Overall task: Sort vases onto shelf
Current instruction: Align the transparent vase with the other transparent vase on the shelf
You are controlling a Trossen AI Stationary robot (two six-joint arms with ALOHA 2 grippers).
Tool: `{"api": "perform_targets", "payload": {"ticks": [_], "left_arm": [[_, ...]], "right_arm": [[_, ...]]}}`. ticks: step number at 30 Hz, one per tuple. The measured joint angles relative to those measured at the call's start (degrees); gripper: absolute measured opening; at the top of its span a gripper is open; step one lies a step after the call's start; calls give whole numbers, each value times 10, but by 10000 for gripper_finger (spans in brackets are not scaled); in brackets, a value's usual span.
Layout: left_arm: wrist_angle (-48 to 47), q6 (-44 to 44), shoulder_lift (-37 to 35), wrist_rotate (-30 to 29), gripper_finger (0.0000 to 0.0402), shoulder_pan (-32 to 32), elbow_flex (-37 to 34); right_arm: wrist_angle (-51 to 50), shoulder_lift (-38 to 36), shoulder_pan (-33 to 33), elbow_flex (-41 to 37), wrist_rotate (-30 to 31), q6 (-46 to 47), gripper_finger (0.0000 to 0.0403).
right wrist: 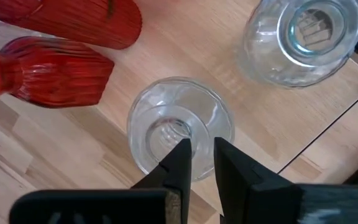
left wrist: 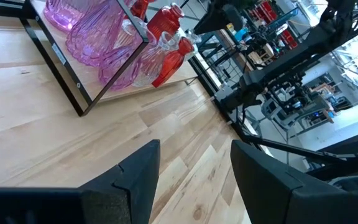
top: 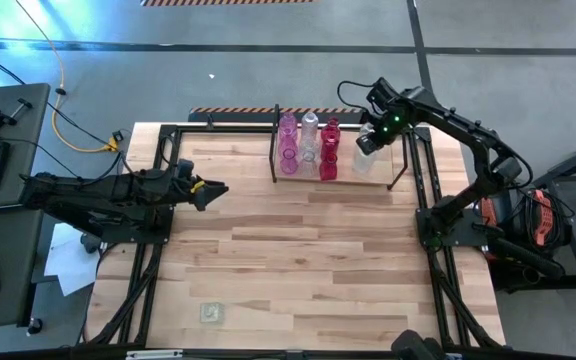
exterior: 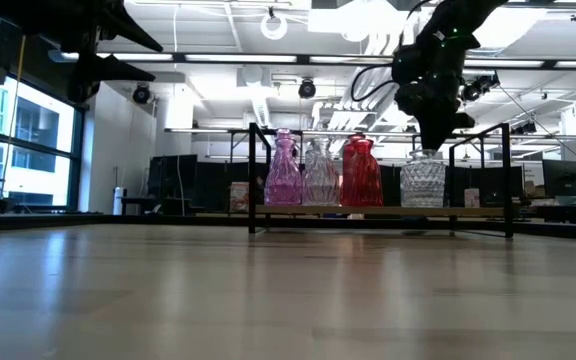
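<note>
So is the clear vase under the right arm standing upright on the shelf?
Upright. The clear vase stands level on the shelf board with its mouth up, and the right end effector pinches its rim from above.

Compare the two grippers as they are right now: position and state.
The left gripper hangs open over bare table, holding nothing; the right gripper is at the shelf, shut on the neck of a clear vase. Both have dark fingers.
</note>
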Motion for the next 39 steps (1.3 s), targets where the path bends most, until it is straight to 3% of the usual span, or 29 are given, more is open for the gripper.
{"api": "perform_targets", "payload": {"ticks": [20, 39], "left_arm": [[20, 0, 0, 13, 186, 0, 0], [20, 5, 0, 14, 186, 0, 0]], "right_arm": [[1, -1, 0, 0, 60, 0, 48], [15, -30, 0, 0, 72, 0, 48]]}}
